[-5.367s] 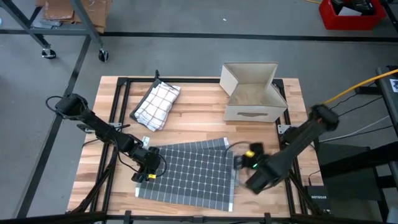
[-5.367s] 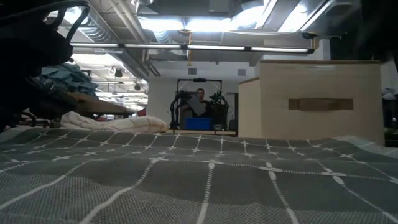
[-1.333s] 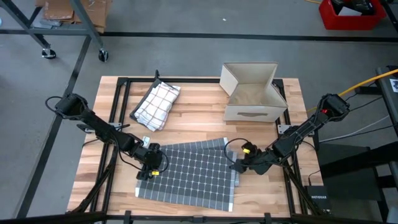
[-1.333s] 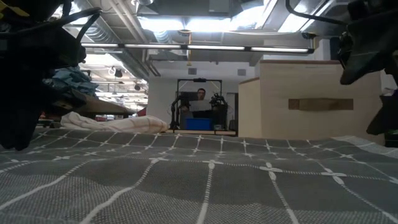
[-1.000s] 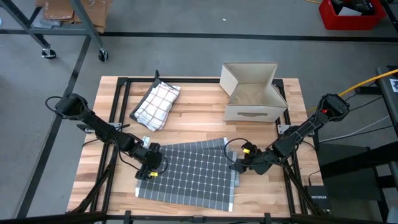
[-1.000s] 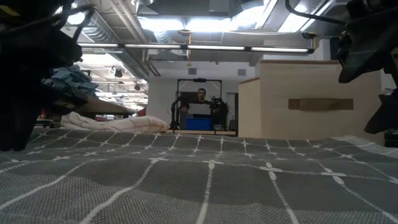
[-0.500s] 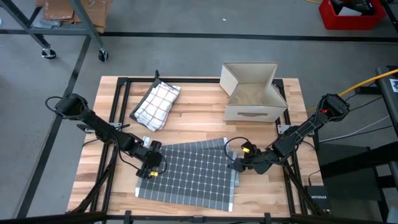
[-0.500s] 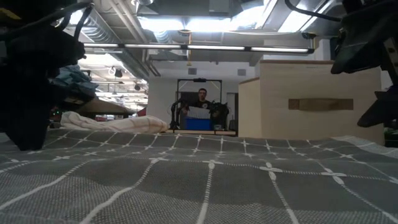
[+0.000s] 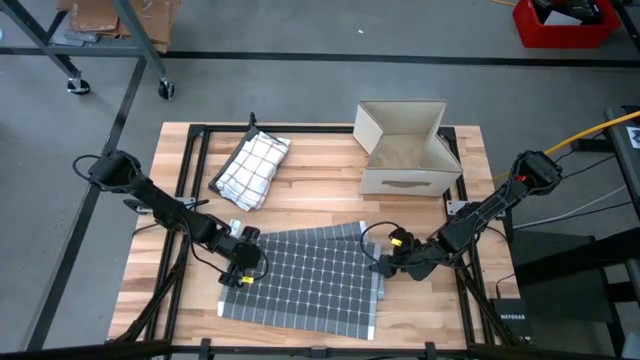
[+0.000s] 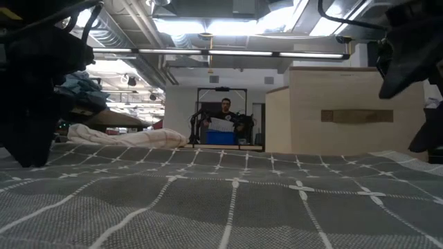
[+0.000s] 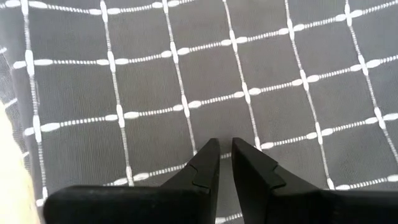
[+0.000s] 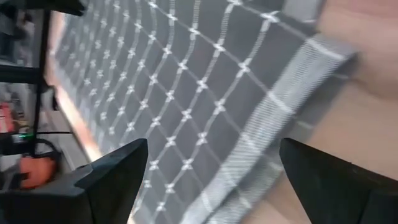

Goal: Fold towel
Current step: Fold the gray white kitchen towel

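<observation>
Right now I have the grey checked towel (image 9: 305, 283) lying spread flat on the near half of the table (image 9: 320, 205), with one gripper at each side edge. My left gripper (image 11: 225, 152) sits low over the towel's left edge, fingers nearly together with only a thin slit between them; I cannot see cloth pinched in that slit, so I would not count it as a grip yet. My right gripper (image 12: 211, 155) hovers at the towel's right edge with its fingers spread wide, holding nothing.

To do this step well, I judge I should bring each gripper squarely onto a corner or hem, catch only one layer, and lift both sides evenly so the fold lands straight.

The high view shows the cardboard box (image 9: 405, 148) and the already folded white towel (image 9: 252, 168) at the far side. The right wrist view shows the pale hem band (image 12: 267, 130) at the towel's right edge.
</observation>
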